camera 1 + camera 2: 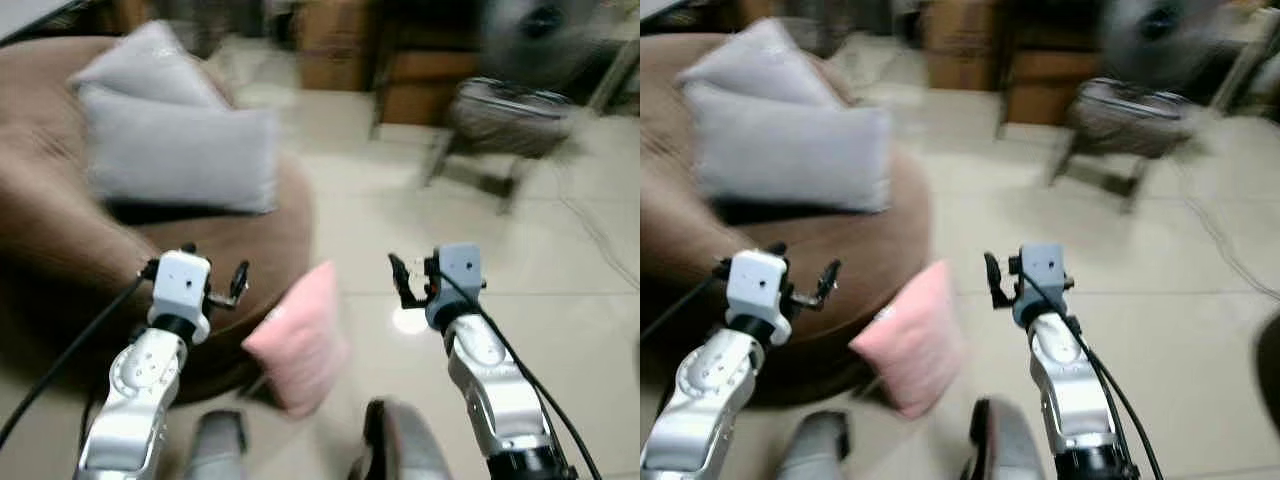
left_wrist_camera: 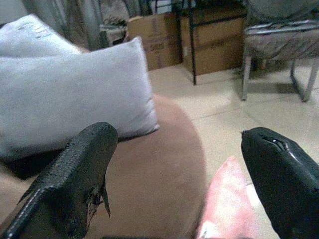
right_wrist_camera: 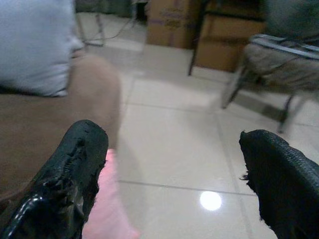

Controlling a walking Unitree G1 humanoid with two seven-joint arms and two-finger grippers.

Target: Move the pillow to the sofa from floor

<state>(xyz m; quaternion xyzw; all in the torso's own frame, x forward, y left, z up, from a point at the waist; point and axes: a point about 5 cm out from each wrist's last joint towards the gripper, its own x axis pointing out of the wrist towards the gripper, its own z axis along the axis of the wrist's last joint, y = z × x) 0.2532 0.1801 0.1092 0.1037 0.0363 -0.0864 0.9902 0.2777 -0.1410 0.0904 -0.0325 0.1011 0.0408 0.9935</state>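
A pink pillow (image 1: 298,340) stands on the tiled floor, leaning against the front of the round brown sofa (image 1: 50,220). It also shows as the pink pillow (image 2: 227,204) in the left wrist view and the pink pillow (image 3: 107,214) in the right wrist view. My left gripper (image 1: 195,268) is held up over the sofa's edge, just left of the pillow, open and empty. My right gripper (image 1: 441,280) hangs over the floor to the pillow's right, also open and empty. Neither touches the pillow. The head views are blurred.
Two grey cushions (image 1: 180,150) lie on the sofa seat. A metal-legged chair (image 1: 505,120) stands on the floor at the back right, with cardboard boxes (image 2: 154,37) and a dark cabinet behind. Bare tiles (image 1: 560,330) stretch to the right.
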